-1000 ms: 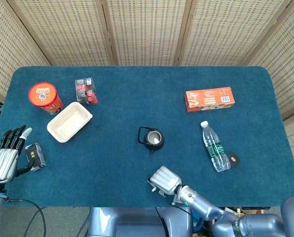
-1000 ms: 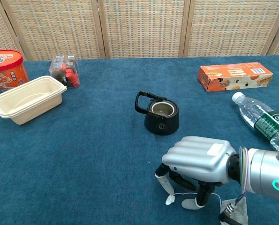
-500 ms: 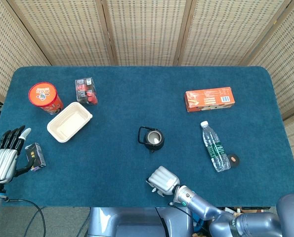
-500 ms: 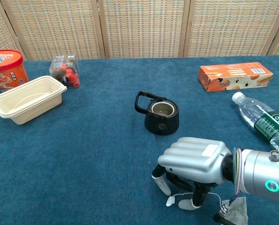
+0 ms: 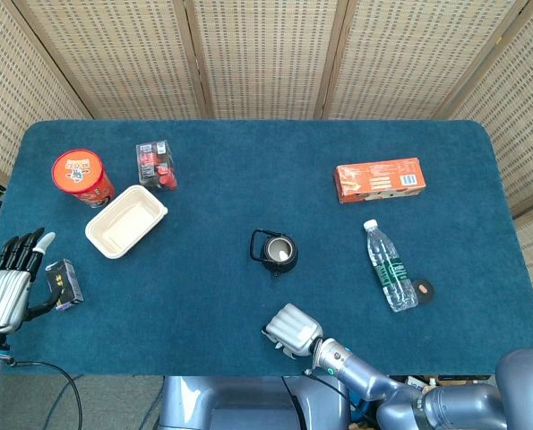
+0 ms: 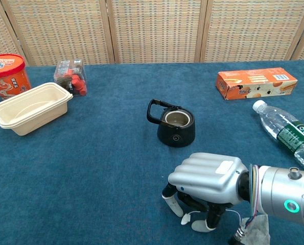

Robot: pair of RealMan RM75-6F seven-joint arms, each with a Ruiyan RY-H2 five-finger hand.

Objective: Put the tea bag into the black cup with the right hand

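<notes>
Tea bag [image 6: 255, 233] partly hidden under right forearm at bottom edge of chest view, cut off by frame; thin string [image 6: 232, 213] trailing from it toward fingertips [image 6: 197, 225]. Right hand [image 6: 207, 175] knuckles-up on the blue table [image 5: 248, 197], fingers curled down onto cloth near the string; cannot tell whether string is pinched, palm side hidden. Black cup [image 6: 174, 124] upright beyond the hand, apart from it, handle to its left. Left hand [image 5: 4, 287] at table's left edge, fingers spread, just beside a small dark box [image 5: 64, 283]; contact unclear. Elsewhere: cream tray [image 5: 125, 220], red tub [image 5: 81, 176], clear packet of red items [image 5: 156, 164], orange carton [image 5: 379, 179], water bottle [image 5: 390, 265] lying flat, small black disc [image 5: 424, 289] beside it.
</notes>
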